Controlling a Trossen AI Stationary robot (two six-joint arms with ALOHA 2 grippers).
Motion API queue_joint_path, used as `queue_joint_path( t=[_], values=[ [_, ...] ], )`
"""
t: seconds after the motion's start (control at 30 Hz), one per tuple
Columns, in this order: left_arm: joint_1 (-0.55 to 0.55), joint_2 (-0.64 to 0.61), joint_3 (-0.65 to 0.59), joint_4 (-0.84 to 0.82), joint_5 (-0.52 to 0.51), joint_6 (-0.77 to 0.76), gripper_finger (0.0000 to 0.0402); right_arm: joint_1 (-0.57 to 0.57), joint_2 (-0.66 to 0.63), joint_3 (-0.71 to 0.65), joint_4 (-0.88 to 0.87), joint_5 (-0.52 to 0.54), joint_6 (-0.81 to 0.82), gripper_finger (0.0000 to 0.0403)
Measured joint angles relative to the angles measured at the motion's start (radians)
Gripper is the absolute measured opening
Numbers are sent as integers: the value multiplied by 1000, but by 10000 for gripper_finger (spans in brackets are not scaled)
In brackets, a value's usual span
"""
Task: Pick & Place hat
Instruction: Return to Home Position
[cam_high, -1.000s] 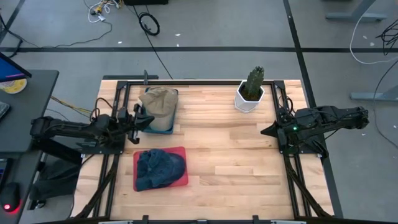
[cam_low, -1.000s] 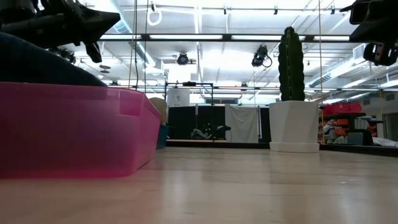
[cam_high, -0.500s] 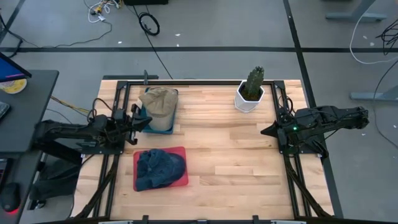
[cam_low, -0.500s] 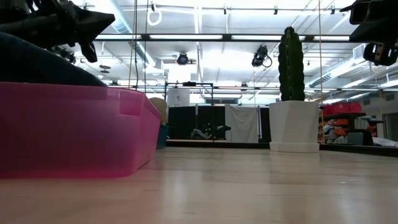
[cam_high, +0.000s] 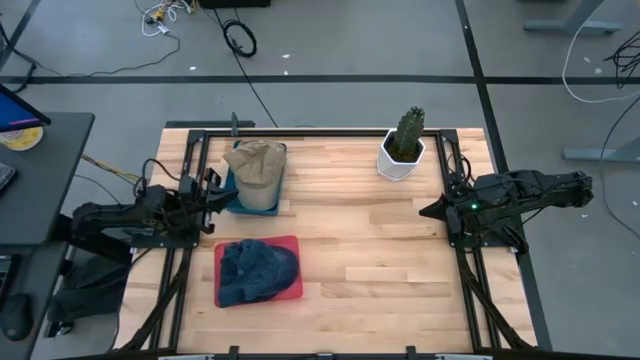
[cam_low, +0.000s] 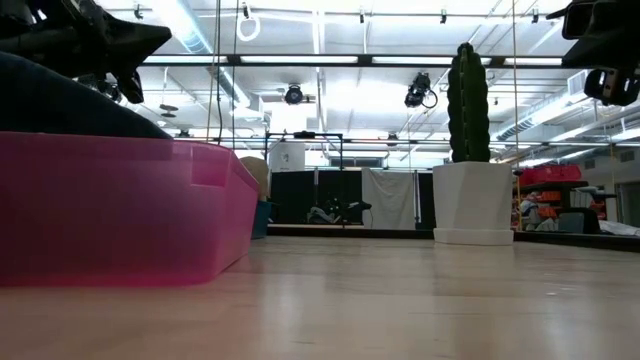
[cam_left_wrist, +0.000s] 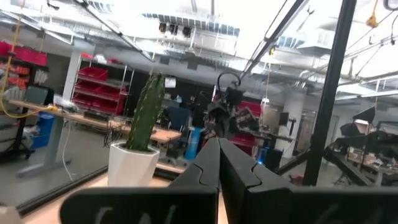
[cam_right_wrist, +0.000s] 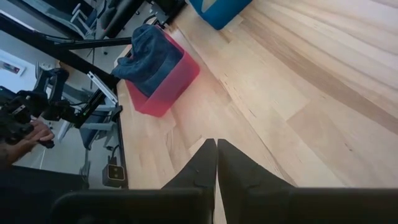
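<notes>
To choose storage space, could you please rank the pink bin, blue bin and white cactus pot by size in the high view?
Largest: pink bin.
Next: blue bin, partly hidden under the brown cap.
Smallest: white cactus pot.

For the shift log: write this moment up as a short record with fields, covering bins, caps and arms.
pink bin: left half of table, holds blue cap
blue bin: left half, beyond the pink bin, holds brown cap
cactus: potted, upright, far right
left gripper: shut, empty, beside blue bin
right gripper: shut, empty, at right edge
</notes>
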Motion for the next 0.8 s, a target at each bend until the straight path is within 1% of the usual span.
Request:
queue_joint_path(
  t=[0.13, 0.27, 0.33, 0.47, 0.57, 0.7, 0.8],
  values=[
    [0, 4, 0, -20, -4, 3, 2, 0, 0, 0, -1, 0, 0, 17],
    [0, 4, 0, -88, -3, 3, 3, 0, 0, 0, -4, 0, 0, 17],
    [0, 5, 0, -157, 11, 1, 3, 0, 0, 0, -5, 0, 0, 17],
    [0, 5, 0, -248, 73, 6, 2, 0, 0, 0, -6, 0, 0, 17],
    [0, 5, 0, -317, 88, 12, 3, 0, 0, 0, -6, 0, 0, 17],
    [0, 6, 0, -343, 126, 26, 3, 0, 0, 0, -6, 0, 0, 17],
    [0, 7, 0, -348, 129, 37, 3, 0, 0, 0, -6, 0, 0, 17]
  ],
)
